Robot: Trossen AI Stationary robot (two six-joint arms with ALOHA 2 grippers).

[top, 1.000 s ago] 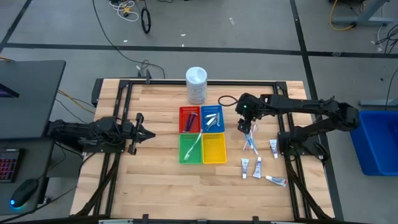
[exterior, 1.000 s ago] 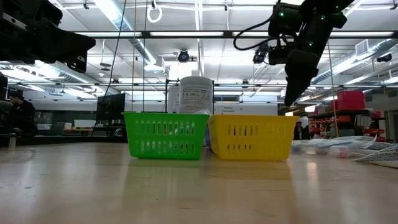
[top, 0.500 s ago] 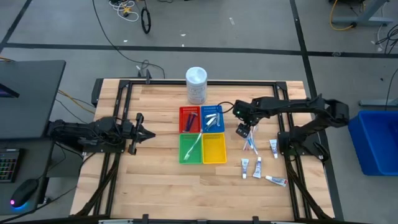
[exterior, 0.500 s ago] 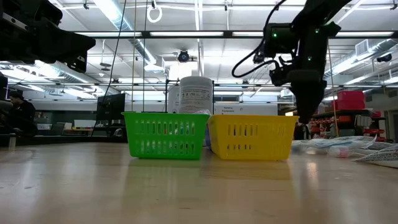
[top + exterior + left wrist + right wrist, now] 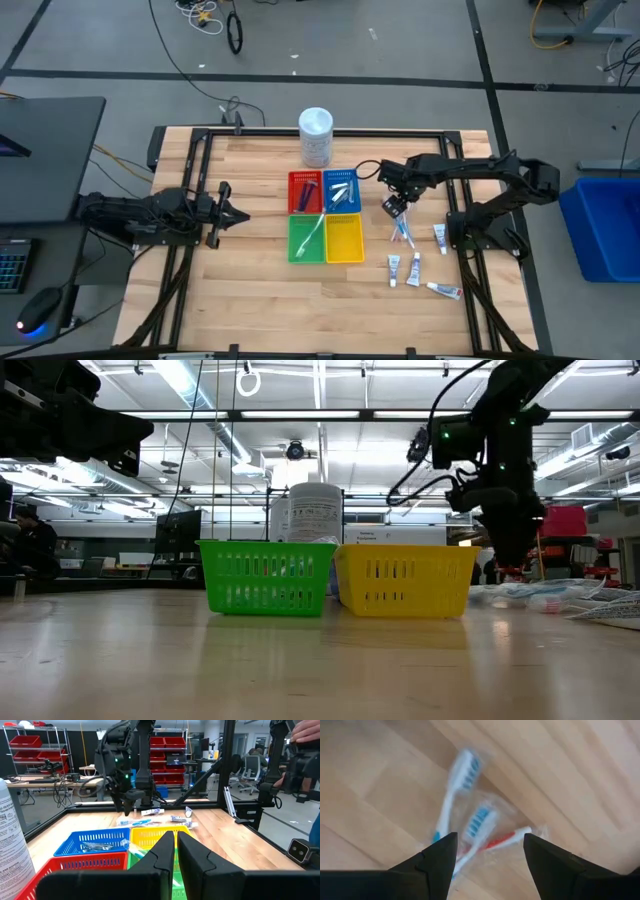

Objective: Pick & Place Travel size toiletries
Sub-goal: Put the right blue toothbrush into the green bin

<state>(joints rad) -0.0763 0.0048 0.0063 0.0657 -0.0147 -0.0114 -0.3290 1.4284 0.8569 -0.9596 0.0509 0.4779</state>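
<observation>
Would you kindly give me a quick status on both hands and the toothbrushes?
Right hand open, above toothbrushes on bare wood beside the trays. Left hand shut, parked at table's left. Nothing held; path looks clear.

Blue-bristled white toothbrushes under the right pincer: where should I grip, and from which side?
Grip the thin handle of a blue-bristled white toothbrush, not its bristled head, coming straight down with the open right pincer. It lies flat on the wooden table, fingers straddling the handle.
</observation>
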